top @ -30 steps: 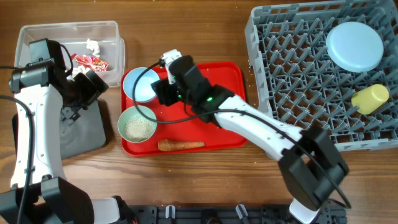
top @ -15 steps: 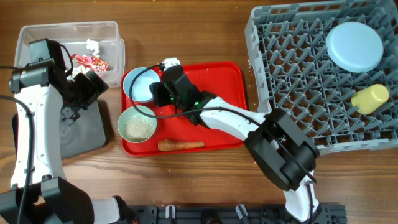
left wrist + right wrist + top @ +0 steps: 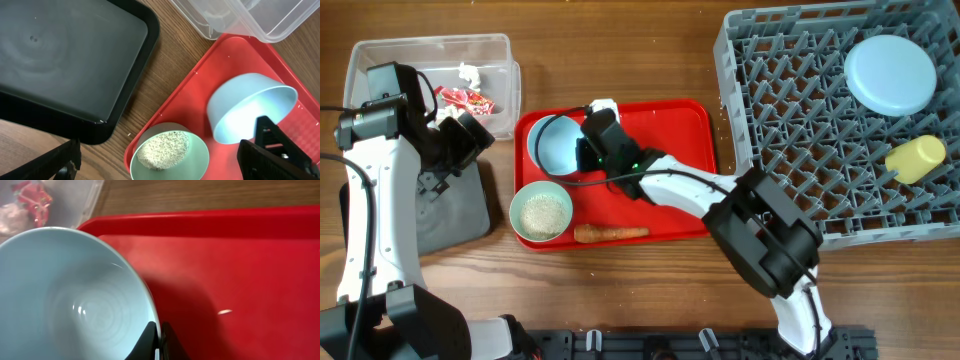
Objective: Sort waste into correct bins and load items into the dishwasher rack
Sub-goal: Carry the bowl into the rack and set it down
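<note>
The right end effector (image 3: 160, 338) is pinched narrow on the rim of the white-blue bowl (image 3: 553, 143), one finger inside the wall and one outside. The bowl is tipped on edge at the back-left corner of the red tray (image 3: 675, 130), its mouth turned away from the clear tub (image 3: 380, 60). It looks empty inside, so tilting it should spill nothing.

The step in hand appears to be carrying this bowl to the dishwasher rack (image 3: 800, 120). A rim pinch gives little hold against twisting, so the lift wants to be slow and straight up until the foot clears the tray's lip. The bowl also has to pass over the rack's near wall rather than into it. A free row of pegs well apart from the pale-blue plate (image 3: 890, 75) and the yellow cup (image 3: 915, 158) seems the safest place to seat it on edge.

The left end effector (image 3: 468, 138) hangs wide open and holds nothing. It sits near the right edge of the black tray (image 3: 65, 55), away from the likely route to the rack.

The pale-green bowl (image 3: 542, 212) of rice grains (image 3: 162, 149) straddles the red tray's front-left edge, and the carrot piece (image 3: 610, 233) lies on the tray just beside it. One stray grain (image 3: 225, 312) also lies on the tray.

The red snack wrapper (image 3: 465, 98) in the tub is printed, but nothing on it can be read — and no other label or brand shows on the table (image 3: 650, 290).
</note>
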You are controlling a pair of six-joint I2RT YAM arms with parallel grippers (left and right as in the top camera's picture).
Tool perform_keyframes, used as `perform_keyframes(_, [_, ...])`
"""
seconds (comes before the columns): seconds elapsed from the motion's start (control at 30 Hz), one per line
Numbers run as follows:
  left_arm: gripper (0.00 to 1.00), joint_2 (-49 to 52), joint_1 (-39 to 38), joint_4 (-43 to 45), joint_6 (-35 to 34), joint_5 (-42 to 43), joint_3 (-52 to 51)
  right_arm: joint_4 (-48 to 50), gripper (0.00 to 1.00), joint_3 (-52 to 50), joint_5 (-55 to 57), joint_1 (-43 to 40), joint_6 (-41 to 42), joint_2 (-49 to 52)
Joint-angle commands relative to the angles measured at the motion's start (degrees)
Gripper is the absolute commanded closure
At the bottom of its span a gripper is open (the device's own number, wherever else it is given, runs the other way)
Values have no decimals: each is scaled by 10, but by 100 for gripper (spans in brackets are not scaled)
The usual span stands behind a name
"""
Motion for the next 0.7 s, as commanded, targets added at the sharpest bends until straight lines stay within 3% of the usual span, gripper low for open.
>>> perform_keyframes(0.0, [0, -10, 1, 2, -1, 9, 7, -76, 96, 5, 79, -40, -101, -68])
perform_keyframes(0.33, [0, -10, 1, 6, -1, 9, 7, -221, 96, 5, 341, -212, -359, -307])
perform_keyframes(0.53, [0, -10, 1, 7, -1, 9, 7, -216, 96, 5, 615, -351, -470, -294])
perform_keyframes(0.67, [0, -10, 1, 8, -1, 9, 7, -183, 96, 5, 693, -421, -519, -235])
